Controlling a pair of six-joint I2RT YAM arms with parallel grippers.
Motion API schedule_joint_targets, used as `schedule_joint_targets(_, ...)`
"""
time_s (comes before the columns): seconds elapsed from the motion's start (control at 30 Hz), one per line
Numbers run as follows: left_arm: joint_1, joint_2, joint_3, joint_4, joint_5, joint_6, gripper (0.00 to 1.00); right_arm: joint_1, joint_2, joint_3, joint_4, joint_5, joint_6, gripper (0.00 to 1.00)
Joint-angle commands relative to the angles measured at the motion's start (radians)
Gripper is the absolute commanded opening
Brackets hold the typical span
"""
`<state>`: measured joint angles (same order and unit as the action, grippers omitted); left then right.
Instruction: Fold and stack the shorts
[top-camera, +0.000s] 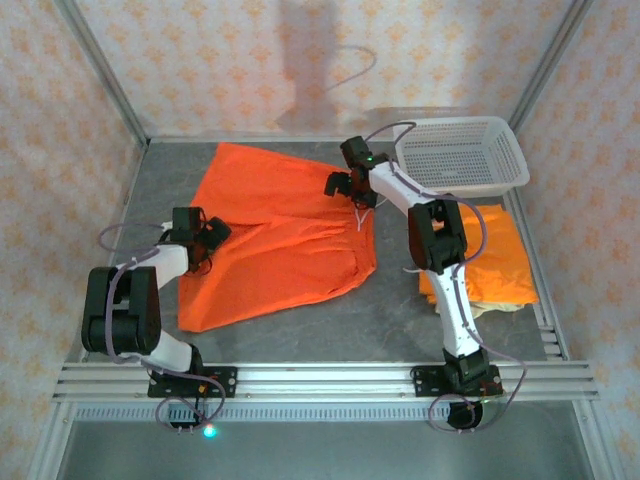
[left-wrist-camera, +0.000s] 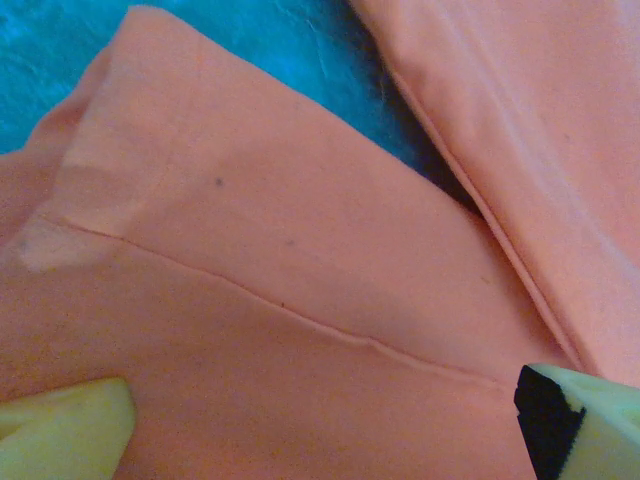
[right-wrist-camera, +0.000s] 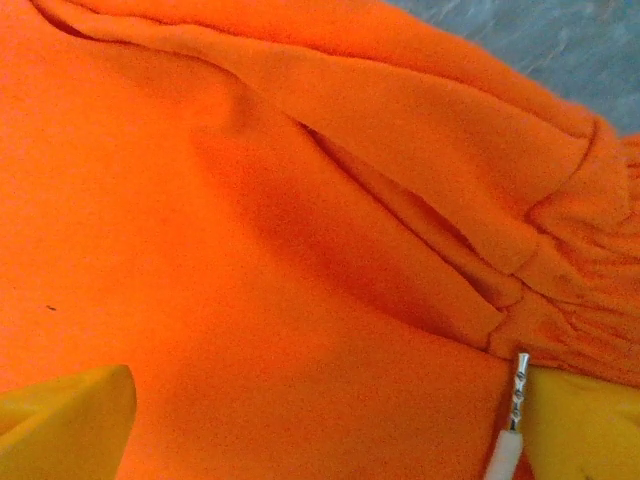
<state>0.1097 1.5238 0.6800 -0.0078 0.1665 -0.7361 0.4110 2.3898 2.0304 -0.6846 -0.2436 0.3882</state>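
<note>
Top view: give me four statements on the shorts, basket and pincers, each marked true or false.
1. The spread shorts are orange and lie mid-table. True.
2. The basket holds the folded shorts. False: they lie on the table in front of it.
3. The left pincer and right pincer both stand open. True.
4. The right pincer is over the basket. False: it is at the spread shorts' far right edge.

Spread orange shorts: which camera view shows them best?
The top external view: it takes in the whole spread orange shorts, edge to edge, on the table. The left wrist view gives a close patch of cloth with a seam; the right wrist view, gathered folds and a drawstring tip.
</note>
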Motion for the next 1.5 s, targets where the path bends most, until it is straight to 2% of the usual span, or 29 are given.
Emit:
schedule_joint_targets(0.0,0.04,0.045,0.023,-0.021,-0.045,-0.009,1.0,-0.022,0.075,0.024,-0.086,0.076,-0.013,0.96)
schedule_joint_targets(0.13,0.072,0.039,0.051,-0.021,0.002,-0.016,1.0,-0.027,0.073,0.031,-0.092,0.079,-0.021,0.96)
schedule_joint_targets(0.27,0.069,-0.028,0.065,-0.028,0.062,-0.014,1.0,-0.026,0.041,0.042,-0.084,0.013,-0.023,0.97)
schedule_joint_targets(0.37,0.064,-0.127,0.072,-0.124,0.056,-0.009,1.0,-0.025,-0.029,0.024,-0.053,-0.031,-0.013,0.98)
schedule_joint_targets(0.5,0.061,-0.281,0.088,-0.34,-0.026,-0.036,1.0,-0.018,-0.18,-0.038,-0.016,-0.053,0.004,0.99)
schedule_joint_targets(0.67,0.061,-0.511,0.03,-0.542,-0.104,-0.162,1.0,0.014,-0.431,-0.259,0.085,-0.055,0.025,1.0)
schedule_joint_targets(0.8,0.059,-0.676,-0.052,-0.643,-0.11,-0.246,1.0,0.04,-0.634,-0.516,0.188,-0.031,0.061,0.99)
schedule_joint_targets(0.93,0.052,-0.791,-0.099,-0.816,-0.164,-0.321,1.0,0.06,-0.822,-0.759,0.295,-0.033,0.111,1.0)
schedule_joint_targets(1.07,0.033,-0.853,-0.13,-0.96,-0.195,-0.403,1.0,0.078,-0.955,-0.918,0.326,-0.002,0.142,1.0)
schedule_joint_targets(1.2,-0.013,-0.879,-0.171,-1.014,-0.203,-0.514,0.97,0.08,-1.023,-1.039,0.361,-0.018,0.191,0.99)
schedule_joint_targets(1.3,-0.076,-0.869,-0.185,-1.018,-0.234,-0.565,0.93,0.08,-1.044,-1.097,0.375,-0.029,0.209,0.98)
schedule_joint_targets(1.47,-0.164,-0.814,-0.218,-0.962,-0.223,-0.63,0.88,0.081,-1.058,-1.14,0.378,-0.026,0.218,0.98)
